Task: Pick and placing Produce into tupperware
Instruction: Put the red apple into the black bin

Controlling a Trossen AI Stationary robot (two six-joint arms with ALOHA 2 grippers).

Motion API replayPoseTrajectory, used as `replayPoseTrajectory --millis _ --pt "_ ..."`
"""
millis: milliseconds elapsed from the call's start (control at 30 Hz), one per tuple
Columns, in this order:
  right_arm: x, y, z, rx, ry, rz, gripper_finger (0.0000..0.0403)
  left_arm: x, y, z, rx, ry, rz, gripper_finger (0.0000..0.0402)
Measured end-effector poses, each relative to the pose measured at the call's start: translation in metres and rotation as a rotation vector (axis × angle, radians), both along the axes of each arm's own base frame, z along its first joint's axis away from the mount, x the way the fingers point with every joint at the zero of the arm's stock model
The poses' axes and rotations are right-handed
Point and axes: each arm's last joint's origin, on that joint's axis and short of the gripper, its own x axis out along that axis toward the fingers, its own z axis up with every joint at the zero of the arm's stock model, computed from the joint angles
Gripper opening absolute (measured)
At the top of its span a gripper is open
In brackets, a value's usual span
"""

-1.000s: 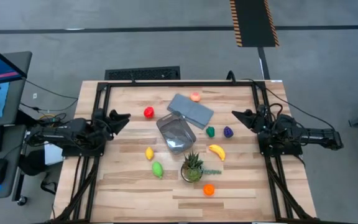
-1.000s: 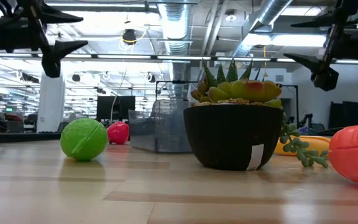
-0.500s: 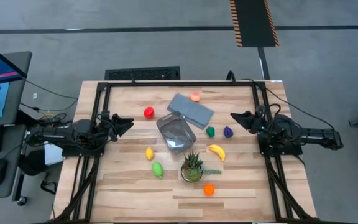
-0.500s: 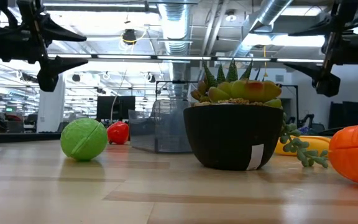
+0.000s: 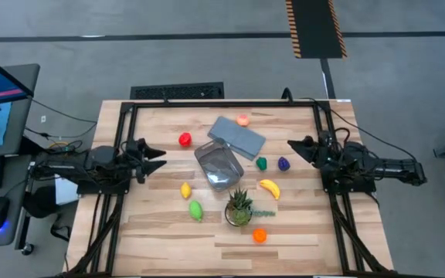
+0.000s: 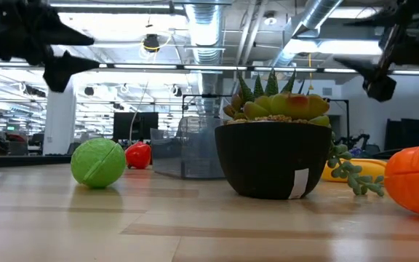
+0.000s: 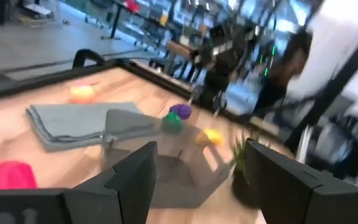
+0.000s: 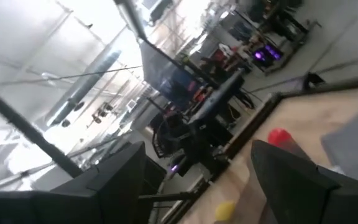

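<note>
High view: tupperware [image 5: 220, 164] mid-table, apparently empty, produce scattered around.

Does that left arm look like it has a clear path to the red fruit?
Probably yes: the left pincer hangs open just beside the red fruit, with only bare table between them.

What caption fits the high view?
Both claws hover open beside an empty tupperware ringed by scattered produce.

No text, brand, number or sign can be read anywhere. The small white label [image 6: 297, 183] on the black bowl-shaped plant pot [image 6: 271, 159] is blank or too small to read.
</note>
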Motion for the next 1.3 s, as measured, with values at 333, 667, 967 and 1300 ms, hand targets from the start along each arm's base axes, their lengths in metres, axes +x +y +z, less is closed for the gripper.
replayPoseTrajectory --millis 333,667,967,1300 --pt "0.025 0.003 0.046 -0.239 0.164 -0.011 0.0303 0.032 0.006 0.040 0.276 0.294 0.173 0.0227" --pt "0.036 -0.008 0.102 -0.432 0.633 -0.075 0.0303 0.034 0.021 0.078 0.544 0.626 0.388 0.0227" --pt "0.013 -0.015 0.133 -0.458 0.806 -0.102 0.0303 0.032 0.038 0.068 0.390 0.750 0.252 0.0227" --pt "0.008 -0.014 0.140 -0.416 0.809 -0.077 0.0303 0.057 0.089 0.030 0.113 0.934 0.131 0.0228"
